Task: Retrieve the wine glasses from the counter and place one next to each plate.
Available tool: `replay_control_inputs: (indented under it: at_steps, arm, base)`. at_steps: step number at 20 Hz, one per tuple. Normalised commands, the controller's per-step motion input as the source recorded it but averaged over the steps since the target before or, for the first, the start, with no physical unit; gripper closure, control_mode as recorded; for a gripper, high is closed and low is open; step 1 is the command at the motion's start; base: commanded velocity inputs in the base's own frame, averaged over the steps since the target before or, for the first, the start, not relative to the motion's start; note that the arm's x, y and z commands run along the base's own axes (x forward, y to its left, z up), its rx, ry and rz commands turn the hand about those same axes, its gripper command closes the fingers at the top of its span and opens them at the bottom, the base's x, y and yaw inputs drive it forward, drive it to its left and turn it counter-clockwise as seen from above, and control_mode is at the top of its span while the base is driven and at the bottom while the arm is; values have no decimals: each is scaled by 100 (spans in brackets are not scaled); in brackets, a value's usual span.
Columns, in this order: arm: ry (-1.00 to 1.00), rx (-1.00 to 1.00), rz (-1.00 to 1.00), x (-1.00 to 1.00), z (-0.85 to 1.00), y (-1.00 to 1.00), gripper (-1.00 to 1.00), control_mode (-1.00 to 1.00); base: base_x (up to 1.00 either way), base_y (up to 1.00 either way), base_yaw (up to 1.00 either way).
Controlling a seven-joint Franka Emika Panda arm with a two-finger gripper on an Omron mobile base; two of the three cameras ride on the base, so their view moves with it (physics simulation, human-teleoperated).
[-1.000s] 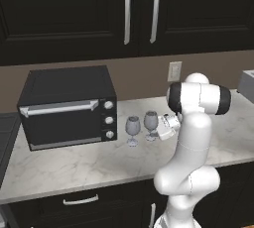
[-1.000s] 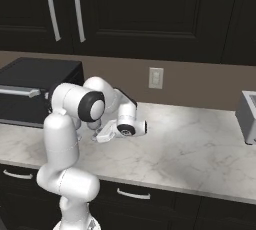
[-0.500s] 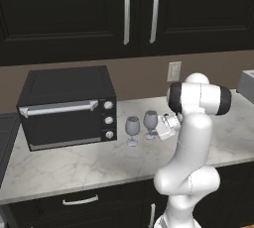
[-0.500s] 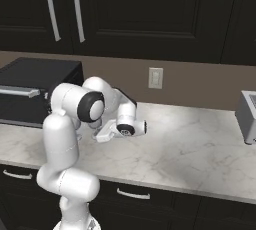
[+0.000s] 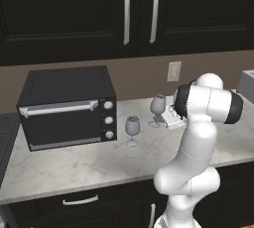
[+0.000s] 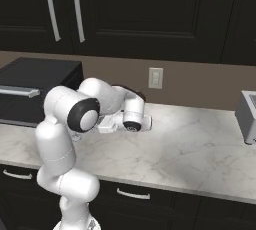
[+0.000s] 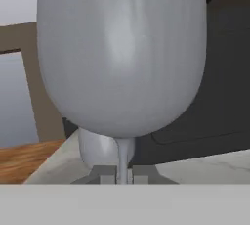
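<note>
Stem pinched between my two fingertips: in the hand view my gripper (image 7: 124,174) has its jaws drawn in tight on the thin stem of the near glass (image 7: 121,57), one finger (image 7: 104,174) on each side and touching it. The rounded grey bowl rises straight above my jaws and takes up most of what I see. Just behind the stem, low down, part of a second glass (image 7: 95,149) peeks out, and behind both stands the dark side of the oven (image 7: 219,97).

From the left base view, the glass I hold (image 5: 158,109) is lifted off the marbled counter (image 5: 74,160), near the back wall and below the outlet (image 5: 173,71). My hand reaches it from the right, low over the stone. The other glass (image 5: 132,129) stands upright, a little nearer the front edge and to the left, just beside the oven's (image 5: 67,107) knob panel. The two glasses are near each other but apart.

In the right base view my arm bends across the counter (image 6: 190,149) toward the left, with the wrist level and close above the stone; my own arm hides the glasses there. A toaster (image 6: 247,117) sits at the far right of the worktop. Black cabinet doors with silver handles (image 5: 126,13) hang above, and black drawer fronts (image 6: 135,194) run below the counter edge.
</note>
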Motion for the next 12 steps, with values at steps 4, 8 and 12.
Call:
replay_control_inputs:
  at_steps: [4, 8, 12]
  arm:
    - [-16, 7, 1, -65, 97, 0, 100, -100]
    - [-20, 1, 4, -84, 90, 0, 100, -100]
    - [-20, 0, 4, -92, 72, 0, 100, -100]
  base:
    - [0, 0, 0]
    - [0, 0, 0]
    - [0, 0, 0]
